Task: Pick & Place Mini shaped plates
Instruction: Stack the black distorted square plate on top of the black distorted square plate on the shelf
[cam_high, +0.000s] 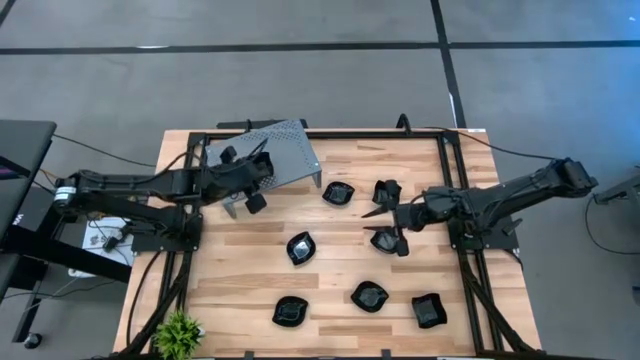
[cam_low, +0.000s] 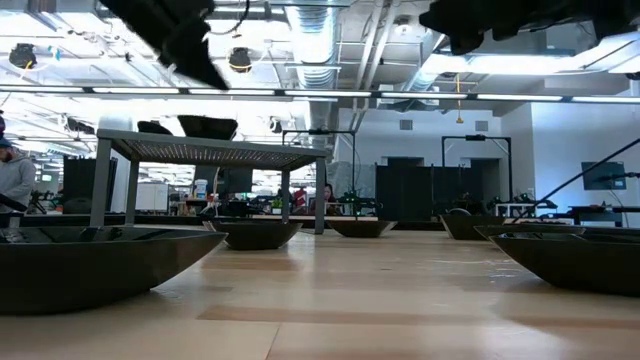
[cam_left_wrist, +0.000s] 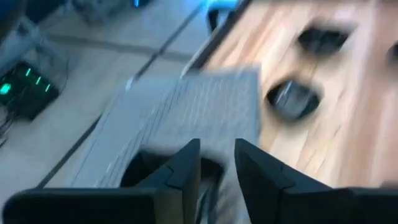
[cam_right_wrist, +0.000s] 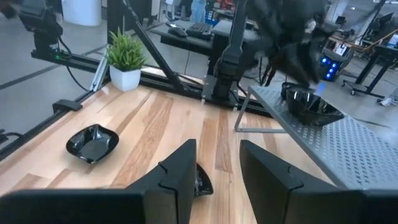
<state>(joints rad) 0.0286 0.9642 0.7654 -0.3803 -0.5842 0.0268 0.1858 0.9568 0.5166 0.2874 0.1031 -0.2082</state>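
Glossy black plates (cam_high: 300, 247), pale wood table (cam_high: 240, 290), perforated matt metal stand (cam_high: 285, 152).

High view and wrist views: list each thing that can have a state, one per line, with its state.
Left gripper: open, above the stand.
Right gripper: open, empty, over the table.
Stand: upright on its legs, carrying two plates.
Plates on stand: right way up, empty, not gripped.
Plates on table: seven, right way up, empty, lying apart.
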